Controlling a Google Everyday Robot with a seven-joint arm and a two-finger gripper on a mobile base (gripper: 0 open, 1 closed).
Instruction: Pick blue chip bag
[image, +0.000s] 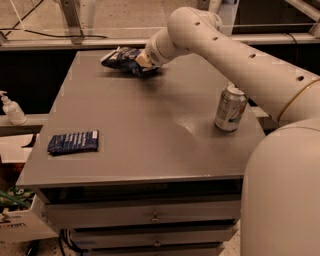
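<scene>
Blue chip bag (119, 56) at far edge of table (150, 130), left of centre. Hand (141, 62) on bag's right end, arm stretched across to reach it. Grip state: just closed on bag's edge. Flat packet (73, 142) near-left and can (230, 107) right are well apart, prob. irrelevant.

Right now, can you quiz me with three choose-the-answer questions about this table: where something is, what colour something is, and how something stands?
1. Where on the table is the blue chip bag?
A) near edge
B) far edge, at the gripper
C) middle

2. What colour is the flat packet?
A) dark blue
B) red
C) yellow

3. How is the soda can?
A) lying on its side
B) crushed flat
C) standing upright

Answers:
1 B: the bag lies at the far edge, with the gripper right at it.
2 A: the packet is dark blue with white lines.
3 C: the can's top faces up.
</scene>
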